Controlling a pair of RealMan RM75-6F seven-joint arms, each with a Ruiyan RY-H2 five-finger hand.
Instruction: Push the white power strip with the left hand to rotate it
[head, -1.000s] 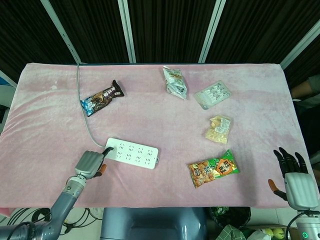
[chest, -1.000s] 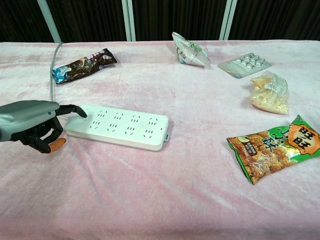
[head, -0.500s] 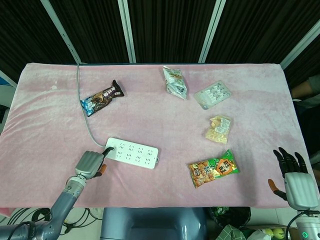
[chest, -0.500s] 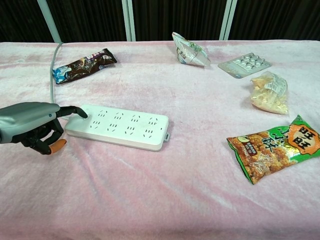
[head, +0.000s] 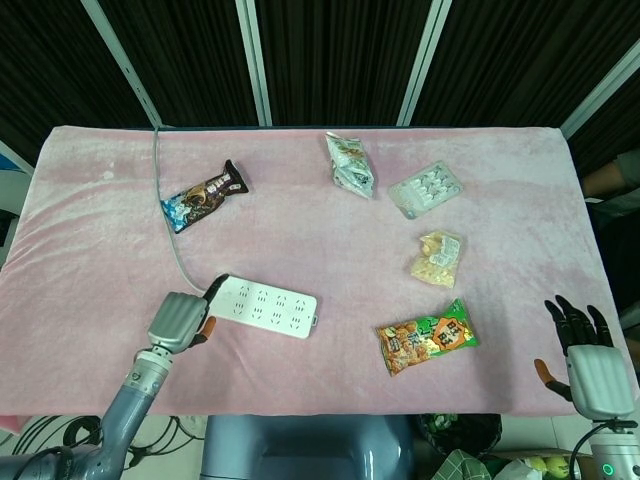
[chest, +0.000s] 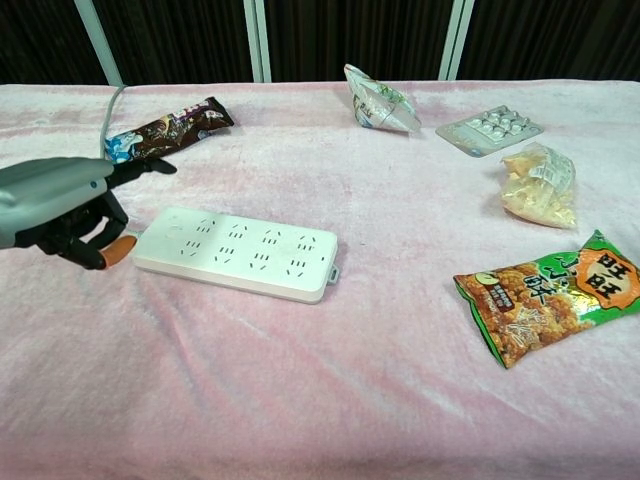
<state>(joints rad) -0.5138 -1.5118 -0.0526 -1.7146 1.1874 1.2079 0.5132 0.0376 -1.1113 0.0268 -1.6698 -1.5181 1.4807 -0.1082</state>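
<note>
The white power strip (head: 262, 306) (chest: 238, 252) lies flat on the pink cloth at the front left, its long side running left to right. Its grey cable (head: 165, 215) runs from the left end to the table's back edge. My left hand (head: 180, 318) (chest: 62, 205) hovers at the strip's left end, one finger stretched out above that end and the others curled in, holding nothing. In the chest view the fingertip is clear of the strip. My right hand (head: 585, 350) is above the table's front right corner, fingers spread and empty.
A dark chocolate bar wrapper (head: 205, 196) (chest: 165, 130) lies behind the strip. A silvery packet (head: 349, 163), a blister pack (head: 426, 188), a clear snack bag (head: 437, 257) and a green-orange snack bag (head: 427, 337) (chest: 550, 295) lie to the right.
My left hand has lifted up and back from the strip's left end, so its outstretched finger no longer rests there. The strip has barely shifted. The right hand is still.
</note>
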